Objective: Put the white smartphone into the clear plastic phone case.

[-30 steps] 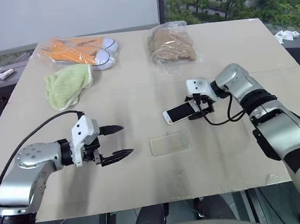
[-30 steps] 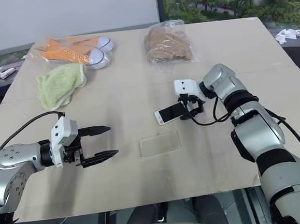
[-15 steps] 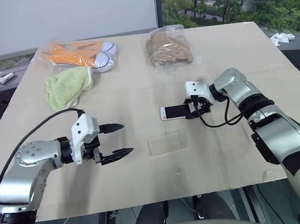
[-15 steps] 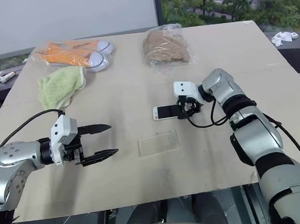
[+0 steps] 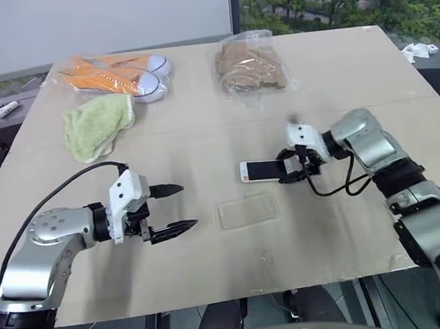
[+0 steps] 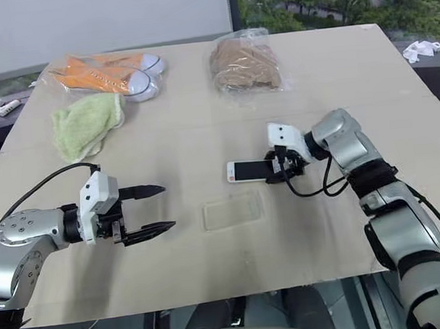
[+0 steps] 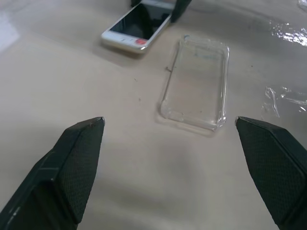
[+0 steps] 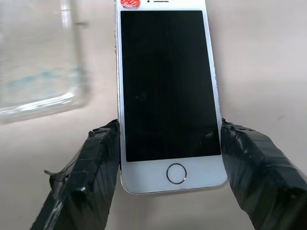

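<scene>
Mind the bench (image 5: 202, 135) first: your phone (image 5: 260, 170) hangs low over it, pinched only at its home-button end by the right tool (image 5: 290, 167), so it could pivot or slip as you carry it. The case (image 5: 247, 209) lies loose just beside the phone; a skewed entry would shove it away. Your left tool (image 5: 170, 209) waits with fingers apart, well off the case.

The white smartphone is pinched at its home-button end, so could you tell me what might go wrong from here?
The right end effector grips the white smartphone only by its long edges at one end, so it could pivot or slip. The clear plastic phone case lies loose on the table, unheld by the left end effector, and may slide.
</scene>
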